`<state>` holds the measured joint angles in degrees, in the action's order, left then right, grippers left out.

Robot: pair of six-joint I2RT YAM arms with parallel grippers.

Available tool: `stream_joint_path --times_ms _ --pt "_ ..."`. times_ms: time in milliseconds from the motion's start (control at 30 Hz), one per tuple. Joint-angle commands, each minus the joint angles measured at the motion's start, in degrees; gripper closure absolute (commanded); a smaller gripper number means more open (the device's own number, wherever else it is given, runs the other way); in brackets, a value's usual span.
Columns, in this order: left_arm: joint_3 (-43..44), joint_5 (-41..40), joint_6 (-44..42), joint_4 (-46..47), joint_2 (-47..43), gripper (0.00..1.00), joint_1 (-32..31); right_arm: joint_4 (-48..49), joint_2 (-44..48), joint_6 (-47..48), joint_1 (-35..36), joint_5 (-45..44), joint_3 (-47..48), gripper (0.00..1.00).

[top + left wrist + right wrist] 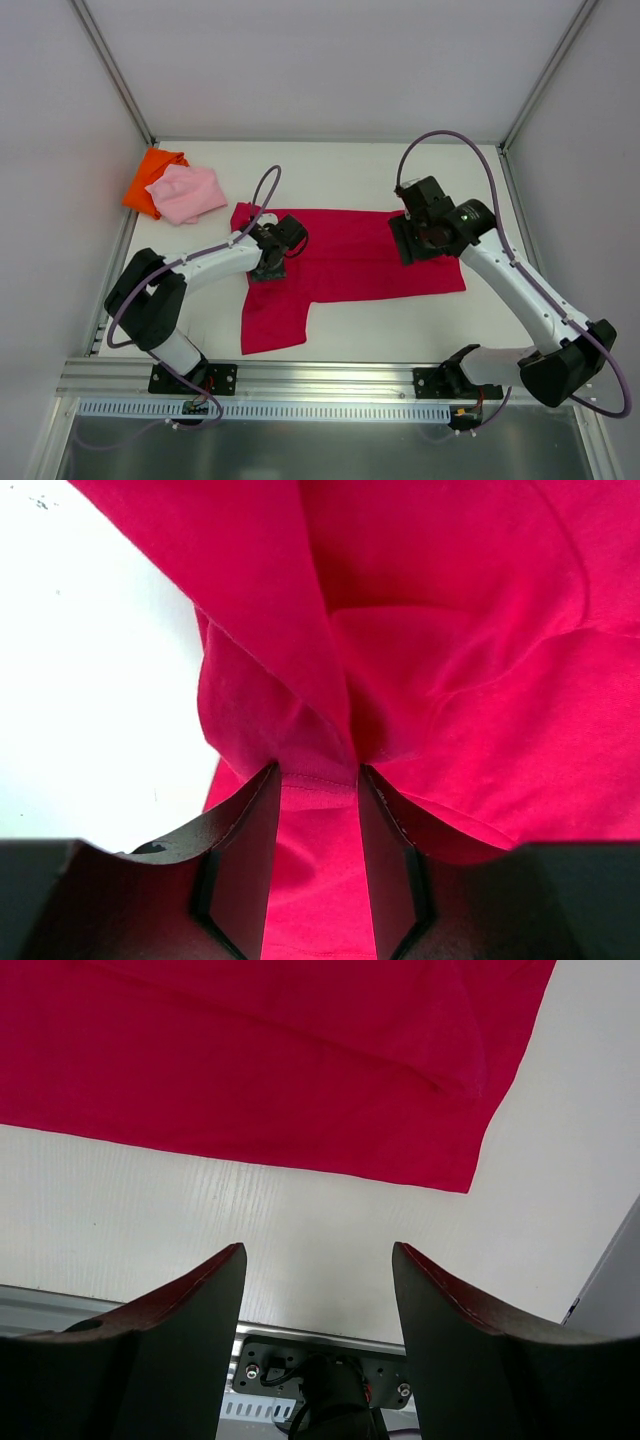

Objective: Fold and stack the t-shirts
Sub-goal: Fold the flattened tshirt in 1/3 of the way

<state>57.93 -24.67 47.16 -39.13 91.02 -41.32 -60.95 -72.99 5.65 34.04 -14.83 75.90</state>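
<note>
A white bench [350,165] sits between pale walls [320,60], with a metal rail [320,378] along its near edge. The crimson shirt [350,262] lies spread flat across the middle, one part reaching toward the rail. In the far left corner, the folded pink shirt [188,192] partly overlaps the orange shirt [148,178]. The left gripper [318,775] is closing on a bunched hem of the crimson shirt. The right gripper [318,1248] hangs apart and empty by the shirt's right edge.
</note>
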Motion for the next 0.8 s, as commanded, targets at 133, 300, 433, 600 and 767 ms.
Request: stream_joint_path --times_ms 133,300,433,600,767 --pt "1.0 -2.5 1.3 -2.3 2.3 0.79 -0.6 -1.6 2.1 0.8 0.3 -2.0 3.6 0.36" --pt "1.7 -3.5 1.4 -3.0 3.0 1.00 -0.6 -2.1 2.5 0.8 0.2 -3.4 3.6 0.35" --pt "2.1 -4.9 2.0 -3.8 1.3 1.00 -0.6 -1.9 2.1 -0.7 0.3 -5.2 1.5 0.34" --pt "7.2 -10.1 0.8 -5.5 -5.7 1.00 -0.6 3.4 1.1 -2.8 0.2 -4.6 -8.5 0.35" --pt "14.4 -15.7 -1.5 -8.1 -9.1 1.00 -0.5 7.4 -1.4 -3.1 -0.7 -4.3 -10.3 0.28"
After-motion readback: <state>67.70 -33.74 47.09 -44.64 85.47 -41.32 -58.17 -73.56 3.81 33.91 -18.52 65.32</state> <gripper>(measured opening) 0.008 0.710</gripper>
